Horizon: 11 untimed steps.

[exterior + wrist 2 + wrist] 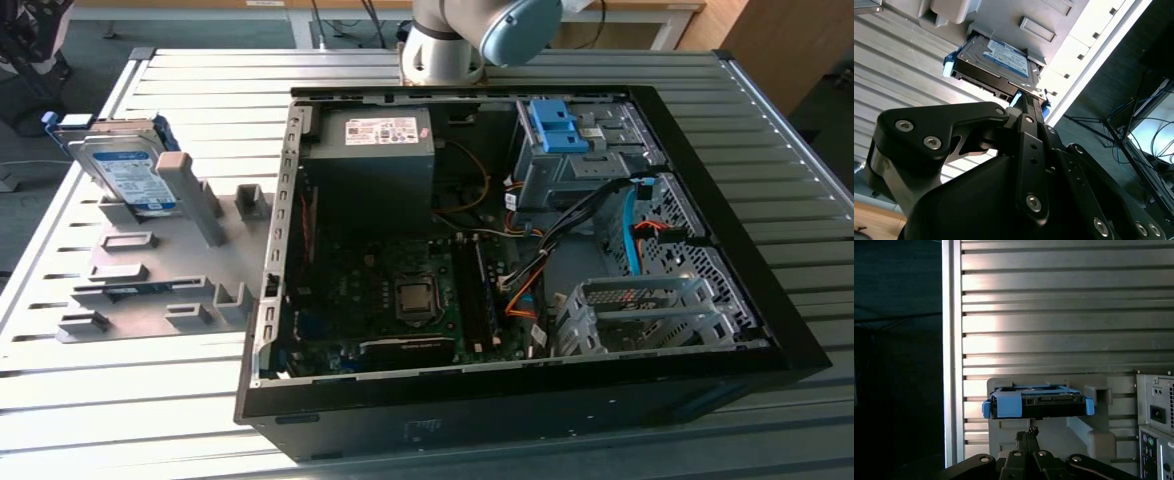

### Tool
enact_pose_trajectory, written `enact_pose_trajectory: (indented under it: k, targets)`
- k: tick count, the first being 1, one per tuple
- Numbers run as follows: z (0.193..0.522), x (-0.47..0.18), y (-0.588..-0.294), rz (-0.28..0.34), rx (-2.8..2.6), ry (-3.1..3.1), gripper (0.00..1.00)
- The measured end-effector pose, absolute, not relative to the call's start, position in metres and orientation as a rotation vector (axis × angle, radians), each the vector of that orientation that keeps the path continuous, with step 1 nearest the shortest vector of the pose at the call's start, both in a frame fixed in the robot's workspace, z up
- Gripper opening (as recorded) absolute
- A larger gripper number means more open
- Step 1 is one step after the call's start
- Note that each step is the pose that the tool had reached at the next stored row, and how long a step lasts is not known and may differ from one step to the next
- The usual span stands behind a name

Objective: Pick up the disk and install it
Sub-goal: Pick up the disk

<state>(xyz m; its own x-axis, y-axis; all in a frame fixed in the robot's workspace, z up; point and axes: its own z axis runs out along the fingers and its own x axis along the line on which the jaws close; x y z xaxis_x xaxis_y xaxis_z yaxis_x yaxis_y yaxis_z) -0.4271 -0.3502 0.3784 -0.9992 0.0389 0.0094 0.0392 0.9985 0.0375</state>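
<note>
The disk [127,172], a silver drive with a white-and-blue label in a blue carrier frame, leans in a slot of the grey holder rack [147,270] at the exterior view's left. In the first wrist view the disk [1036,405] shows edge-on, with my gripper [1027,433] just short of it and not touching. The second wrist view shows the label face of the disk [996,62] beyond my gripper [1030,102]. The fingertips are pressed together with nothing between them.
An open computer case [747,300] lies at the centre and right of the slatted metal table [200,65]. Inside it are a dark grey power supply box [380,150], a motherboard, cables and a drive cage with a blue bracket [554,125]. The arm's base [447,45] stands behind the case.
</note>
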Motion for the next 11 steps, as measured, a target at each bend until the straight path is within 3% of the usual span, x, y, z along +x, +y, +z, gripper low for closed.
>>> enact_pose_trajectory:
  k: [11]
  targets:
    - [0.3783, -0.4271, -0.3502, -0.059, 0.000, -3.132, 0.11]
